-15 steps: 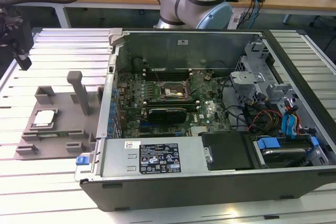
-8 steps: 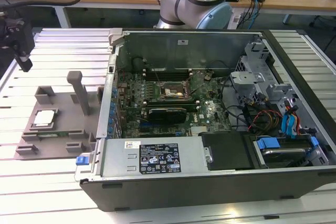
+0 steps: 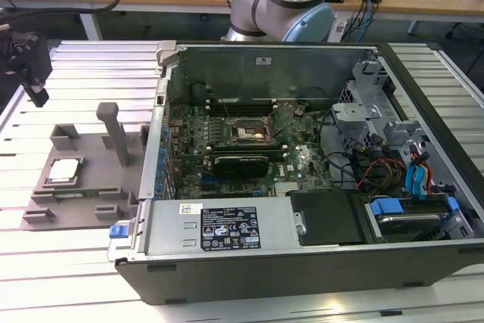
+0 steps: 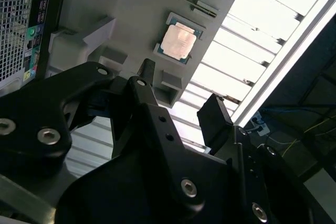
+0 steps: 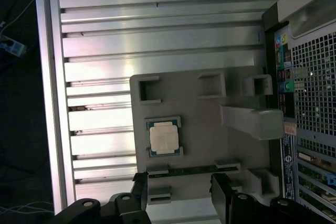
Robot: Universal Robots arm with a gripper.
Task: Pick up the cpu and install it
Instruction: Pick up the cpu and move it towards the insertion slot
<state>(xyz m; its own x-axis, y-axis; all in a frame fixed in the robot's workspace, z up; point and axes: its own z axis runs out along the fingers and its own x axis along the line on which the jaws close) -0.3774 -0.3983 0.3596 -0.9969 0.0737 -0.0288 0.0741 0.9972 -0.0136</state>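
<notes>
Here, the small flat square cpu (image 3: 64, 170), with a silvery metal top plate and a thin darker rim, lies face up in a shallow square recess of a grey moulded plastic fixture tray (image 3: 91, 187). The tray rests on a ribbed aluminium surface (image 3: 76, 262), just beside the open dark desktop computer case (image 3: 302, 281) on the exterior view's left. A grey upright post (image 3: 113, 130) stands on the tray between the cpu and the case.

The black two-fingered claw (image 3: 34, 88) hangs above the surface at the exterior view's far left, higher than the tray and well apart from the cpu. In both wrist views the cpu (image 5: 164, 138) (image 4: 178, 39) sits ahead of the claw (image 5: 181, 195) (image 4: 181, 98), roughly in line with the gap between its fingers (image 5: 223, 192) and touching neither. The fingers are spread wide, with nothing held between them.

Inside the case, the dark square metal-framed socket (image 3: 249, 132) on the green motherboard (image 3: 302, 164) carries no chip.
</notes>
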